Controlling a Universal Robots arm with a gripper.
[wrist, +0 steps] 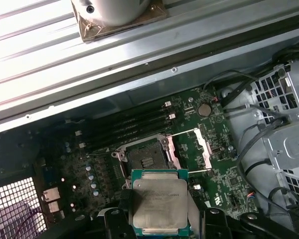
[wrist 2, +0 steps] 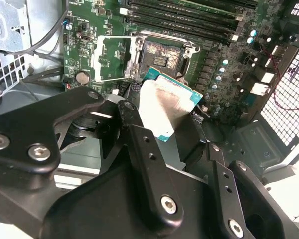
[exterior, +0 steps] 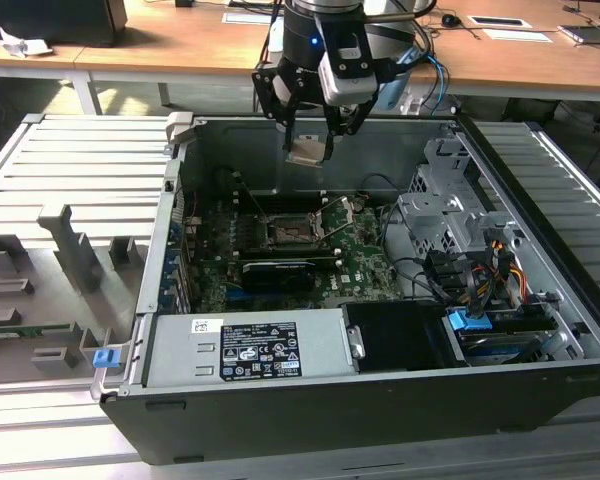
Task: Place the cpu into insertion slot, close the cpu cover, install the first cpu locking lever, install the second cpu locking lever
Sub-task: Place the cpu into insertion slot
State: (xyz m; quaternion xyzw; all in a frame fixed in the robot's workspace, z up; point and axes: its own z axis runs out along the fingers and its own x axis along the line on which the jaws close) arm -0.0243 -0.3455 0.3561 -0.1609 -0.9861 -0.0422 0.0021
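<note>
My gripper hangs above the open computer case, shut on the cpu, which it holds by two opposite edges. In both wrist views the cpu shows its pale silvery top and teal rim between the black fingers. The insertion slot lies open on the green board below, its dark pin field bare. The cpu sits a little short of it and well above it. The cpu cover is flipped open beside the slot.
A long black card lies just in front of the slot, and memory slots run behind it. The power supply fills the case's front. A drive cage with cables stands on the exterior view's right, and a grey fixture tray on its left.
</note>
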